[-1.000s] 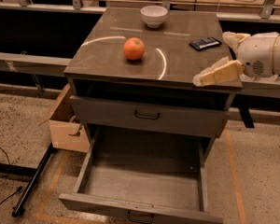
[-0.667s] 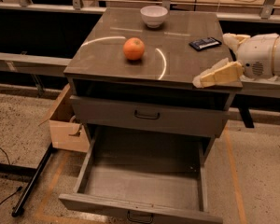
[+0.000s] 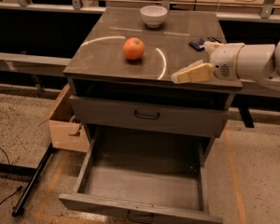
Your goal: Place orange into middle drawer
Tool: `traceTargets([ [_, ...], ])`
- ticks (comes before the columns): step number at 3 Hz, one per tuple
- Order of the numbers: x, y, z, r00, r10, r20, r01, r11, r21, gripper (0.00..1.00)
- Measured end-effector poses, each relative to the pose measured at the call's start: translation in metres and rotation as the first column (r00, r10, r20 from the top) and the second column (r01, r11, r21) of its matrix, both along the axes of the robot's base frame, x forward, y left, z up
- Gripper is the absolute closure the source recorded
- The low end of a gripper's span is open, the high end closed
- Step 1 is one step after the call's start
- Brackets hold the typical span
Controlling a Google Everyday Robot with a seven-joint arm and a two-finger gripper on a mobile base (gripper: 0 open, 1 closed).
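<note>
Orange: the orange (image 3: 133,48) sits on the table (image 3: 102,62) in the upper middle of the frame, in the same spot as a second ago, with nothing touching it
Middle drawer: the middle drawer (image 3: 144,185) stands pulled out at the bottom of the frame, its floor bare, lower in the frame than the orange
Change: the gripper (image 3: 186,74) has slid leftward over the table's front right part, so its tip is nearer the orange but still well apart from it
Meaning: this looks like the reach toward the fruit; no grasp is made yet, so the pick-up, the carry and the drop into the drawer all remain
Jaws: they are open
Count, task things: one orange, one open drawer, one gripper
Count, others: one white bowl (image 3: 154,15) at top centre, behind the orange; one dark flat object (image 3: 198,44) to the right of the orange; one closed drawer front (image 3: 147,115) just under the table top; one cardboard box (image 3: 65,125) at the left of the frame
</note>
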State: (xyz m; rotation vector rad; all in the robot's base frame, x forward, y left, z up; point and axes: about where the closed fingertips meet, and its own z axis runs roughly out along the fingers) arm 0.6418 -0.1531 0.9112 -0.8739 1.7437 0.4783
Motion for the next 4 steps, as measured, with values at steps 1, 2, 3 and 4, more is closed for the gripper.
traceTargets([
  [1, 0.032, 0.021, -0.014, 1.0000, -0.008, 0.001, 0.008, 0.999, 0.032, 0.00],
  [2, 0.056, 0.049, -0.022, 0.9995, 0.015, 0.029, -0.016, 0.999, 0.045, 0.00],
  [3, 0.077, 0.076, -0.026, 0.9988, 0.029, 0.039, -0.032, 0.998, 0.061, 0.00],
  [4, 0.094, 0.106, -0.028, 0.9973, 0.053, 0.051, -0.057, 0.995, 0.084, 0.00],
])
